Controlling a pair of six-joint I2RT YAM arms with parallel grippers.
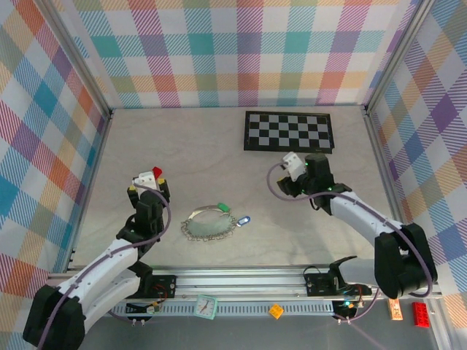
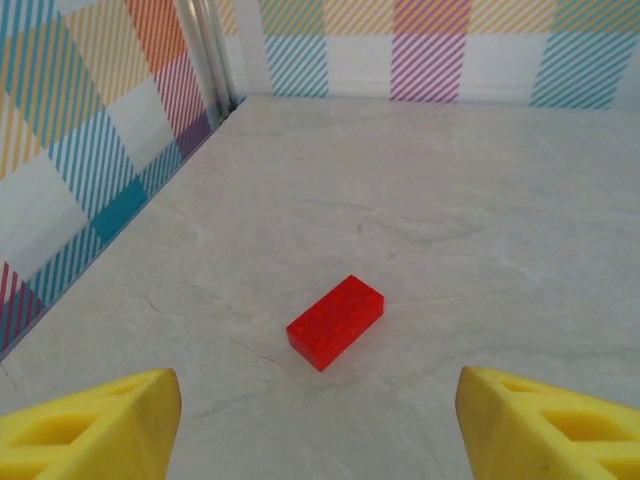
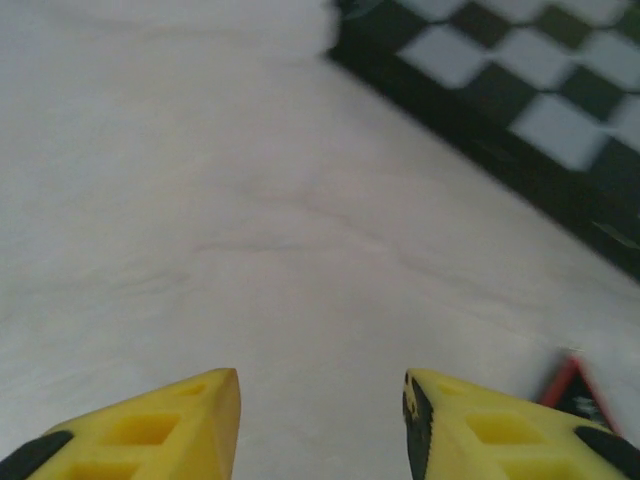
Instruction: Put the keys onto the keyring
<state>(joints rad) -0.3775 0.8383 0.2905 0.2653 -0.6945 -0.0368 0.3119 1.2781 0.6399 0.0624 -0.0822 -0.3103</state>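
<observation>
The keyring [image 1: 210,224], a loop of silvery chain, lies on the table between the two arms. The green key [image 1: 223,208] rests at the loop's upper right edge. The blue key [image 1: 244,219] lies just right of the loop, apart from it. My left gripper [image 1: 147,184] is left of the keyring, open, pointing at a red block [image 2: 336,321]; its yellow fingers [image 2: 100,425] hold nothing. My right gripper [image 1: 305,166] is up and to the right of the keys, open [image 3: 322,425], over bare table.
A black-and-white chequered board [image 1: 289,131] lies at the back right, just beyond the right gripper. A small red triangle [image 3: 570,385] sits by the right fingertip. The red block [image 1: 157,172] is just ahead of the left gripper. Plaid walls enclose the table.
</observation>
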